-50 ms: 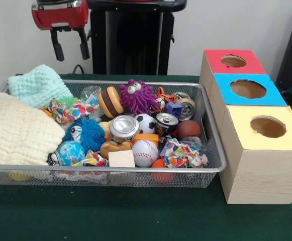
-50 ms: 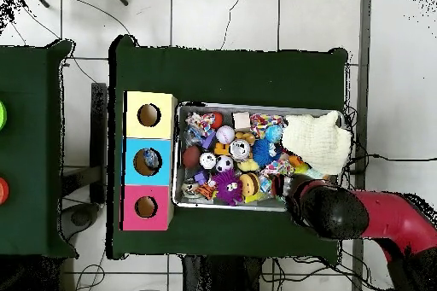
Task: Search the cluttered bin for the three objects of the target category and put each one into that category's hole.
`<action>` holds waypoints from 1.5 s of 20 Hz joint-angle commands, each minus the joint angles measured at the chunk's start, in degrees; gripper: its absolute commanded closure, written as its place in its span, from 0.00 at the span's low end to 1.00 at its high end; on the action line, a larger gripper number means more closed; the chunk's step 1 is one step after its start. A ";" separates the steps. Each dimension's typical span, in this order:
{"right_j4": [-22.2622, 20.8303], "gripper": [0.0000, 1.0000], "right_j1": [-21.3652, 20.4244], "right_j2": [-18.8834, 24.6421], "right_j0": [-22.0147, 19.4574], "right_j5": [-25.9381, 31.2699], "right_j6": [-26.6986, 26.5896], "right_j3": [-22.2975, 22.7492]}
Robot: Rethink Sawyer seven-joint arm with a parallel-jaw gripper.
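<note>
Wire mesh forms the bin (image 1: pixel 213 150), a shallow silver basket on green cloth, and from the front it is crammed. Beside it stand three wooden boxes in a row, each with a round hole in its painted lid: the red-topped box (image 1: pixel 234 61) farthest back, the blue-topped box (image 1: pixel 249 89) in the middle, the yellow-topped box (image 1: pixel 267 127) nearest the front. Which category is wanted I cannot tell, so I look at likely sets. Balls: a baseball (image 1: pixel 144 152) near the front rim, a soccer ball (image 1: pixel 146 122) mid-bin, a small basketball (image 1: pixel 188 129) towards the boxes. They look light, smooth and round, apt to roll; I would pinch one across its widest part from above. A dented can (image 1: pixel 123 127) and a dark can (image 1: pixel 166 122) look thin-walled and slippery, best taken across the body. The purple spiky toy (image 1: pixel 137 96) and a blue fuzzy ball (image 1: pixel 86 133) look soft and yielding. A cream knitted cloth (image 1: pixel 17 129) and a mint cloth (image 1: pixel 37 84) drape over one end and may hide more. The gripper (image 1: pixel 70 45) hangs above the mint cloth's corner, its two black fingers spread apart and holding nothing.

From overhead, the bin's rim (image 2: pixel 261 107) frames the same jumble, the cream cloth spilling over the end away from the boxes. The red arm (image 2: pixel 388 224) covers that corner, hiding the gripper in this view.
</note>
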 commanded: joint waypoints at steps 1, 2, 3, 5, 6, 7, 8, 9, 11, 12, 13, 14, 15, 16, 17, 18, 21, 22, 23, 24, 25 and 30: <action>-3.88 0.00 3.20 -1.48 0.35 -2.18 -2.79 1.85; -4.02 0.00 3.53 -1.41 0.36 -2.28 -2.74 1.82; -4.20 0.00 3.94 -1.42 0.43 -2.46 -2.57 1.81; -4.44 0.00 4.60 -1.42 0.63 -2.85 -2.17 1.81; -4.55 0.00 4.90 -1.46 0.73 -3.11 -1.89 1.84; -4.52 0.00 5.34 -1.39 0.76 -3.32 -1.77 1.88; -4.44 0.00 5.70 -1.36 0.81 -3.44 -1.65 1.86; -4.52 0.00 5.90 -1.48 1.02 -3.64 -1.38 1.86; -4.90 0.00 6.43 -1.82 1.53 -4.14 -0.91 1.68; -5.21 0.00 6.95 -2.16 1.77 -4.51 -0.64 1.52; -5.58 0.00 7.69 -2.62 2.11 -4.94 -0.34 1.16; -6.08 0.00 8.55 -3.27 2.61 -5.41 0.07 0.64; -6.70 0.00 9.39 -3.91 3.15 -5.79 0.21 -0.01; -7.25 0.00 10.09 -4.53 3.66 -6.36 0.45 -0.42; -7.60 0.00 10.77 -5.05 4.08 -6.93 0.65 -0.75; -7.85 0.00 11.16 -5.58 4.48 -7.52 0.91 -0.91; -8.09 0.00 12.44 -6.75 5.74 -8.50 1.46 -1.62; -8.12 0.00 12.91 -7.04 6.17 -8.57 1.53 -2.12; -8.00 0.00 13.40 -7.22 6.49 -8.36 1.35 -2.69; -7.92 0.00 13.90 -7.41 6.78 -8.26 1.23 -3.19; -7.81 0.00 14.15 -7.58 7.00 -8.19 1.14 -3.54; -7.14 0.00 14.49 -7.75 7.21 -7.23 0.20 -4.79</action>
